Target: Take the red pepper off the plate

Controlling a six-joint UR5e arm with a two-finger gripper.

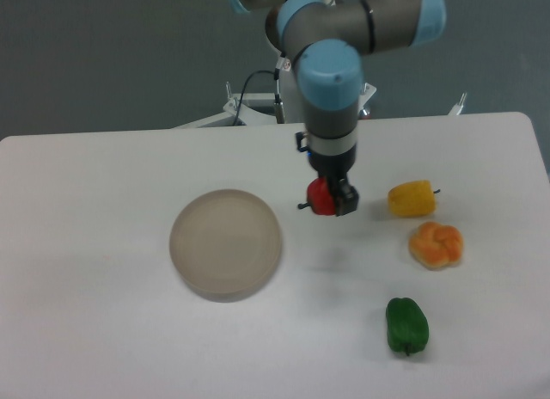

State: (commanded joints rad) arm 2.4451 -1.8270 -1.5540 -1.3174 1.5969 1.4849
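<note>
Red pepper [320, 197] held aloft in the fingers [331, 199], right of the plate [225, 243].

The arm's fingers are clamped on the pepper, its dark stem pointing left, above the white worktop [103, 330] between the round beige plate and a yellow pepper [411, 199]. An orange pepper [436, 244] lies just below the yellow one, and a green pepper [406, 325] sits nearer the front edge, well apart from the plate.

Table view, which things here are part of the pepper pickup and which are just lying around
Part of the job: red pepper, held in the gripper; plate.
Lying about: yellow pepper, orange pepper, green pepper.
</note>
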